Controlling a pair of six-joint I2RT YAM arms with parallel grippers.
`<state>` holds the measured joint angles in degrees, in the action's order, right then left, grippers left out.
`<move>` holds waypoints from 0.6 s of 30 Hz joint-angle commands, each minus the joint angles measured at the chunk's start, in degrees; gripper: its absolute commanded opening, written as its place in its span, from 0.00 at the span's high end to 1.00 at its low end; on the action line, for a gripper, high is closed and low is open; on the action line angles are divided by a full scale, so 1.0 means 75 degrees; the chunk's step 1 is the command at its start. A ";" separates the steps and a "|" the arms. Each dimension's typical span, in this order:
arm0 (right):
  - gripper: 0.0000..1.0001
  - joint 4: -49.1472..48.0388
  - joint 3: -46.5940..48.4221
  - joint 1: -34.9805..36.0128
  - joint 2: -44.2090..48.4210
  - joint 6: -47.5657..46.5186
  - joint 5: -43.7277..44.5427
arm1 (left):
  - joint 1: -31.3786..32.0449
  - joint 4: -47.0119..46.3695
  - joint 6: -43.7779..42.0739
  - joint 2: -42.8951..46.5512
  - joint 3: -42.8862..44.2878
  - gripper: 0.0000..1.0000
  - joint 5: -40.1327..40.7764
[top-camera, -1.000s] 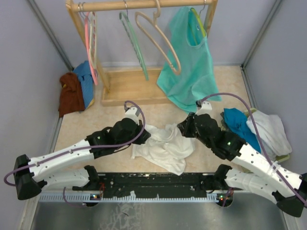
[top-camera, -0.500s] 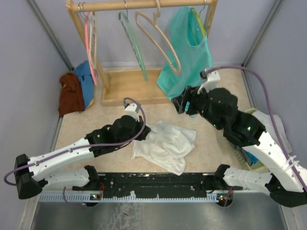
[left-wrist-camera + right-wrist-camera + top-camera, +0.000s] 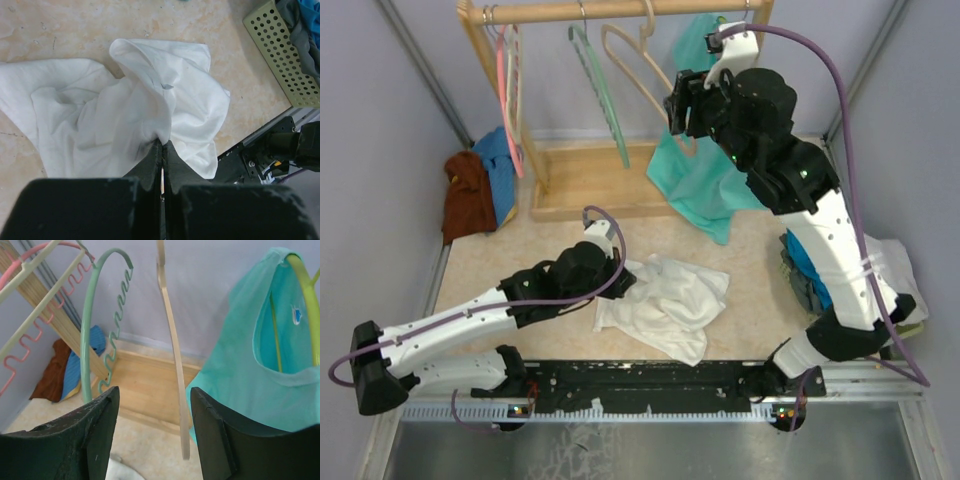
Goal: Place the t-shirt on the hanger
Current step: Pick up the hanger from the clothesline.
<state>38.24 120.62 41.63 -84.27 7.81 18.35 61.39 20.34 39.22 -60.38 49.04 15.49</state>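
Note:
The white t-shirt (image 3: 668,300) lies crumpled on the beige table near the arm bases, and fills the left wrist view (image 3: 125,105). My left gripper (image 3: 617,277) is shut on a fold at the shirt's left edge (image 3: 161,142). The beige hanger (image 3: 645,75) hangs by its hook from the wooden rail. My right gripper (image 3: 680,105) is raised beside it and stands open. In the right wrist view the hanger's thin bar (image 3: 175,350) hangs edge-on between my open fingers (image 3: 97,425), closer to the right one, untouched.
The wooden rack (image 3: 590,175) also carries pink hangers (image 3: 507,80), a green hanger (image 3: 600,90) and a teal sleeveless top (image 3: 720,160). Brown and blue garments (image 3: 480,190) lie at the left wall. A perforated basket (image 3: 285,60) with clothes stands at the right.
My right gripper let go of the t-shirt, opened, and rose away from the table up to the beige hanger. The left gripper stayed shut on the shirt.

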 commanded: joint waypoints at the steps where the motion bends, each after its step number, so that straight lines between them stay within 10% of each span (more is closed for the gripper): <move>1: 0.41 0.0074 0.1082 -0.0267 -0.0529 -0.0679 -0.0428 | 0.0019 0.0229 0.0097 0.0203 0.0015 1.00 -0.0223; 18: 0.44 -0.0327 0.1572 -0.1309 -0.1822 0.0017 -0.2724 | 0.0017 0.0469 0.0195 0.0485 -0.0040 1.00 -0.0087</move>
<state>38.83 130.93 31.83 -97.21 6.87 2.70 61.39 23.20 40.32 -58.06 48.95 14.39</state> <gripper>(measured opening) 0.566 0.005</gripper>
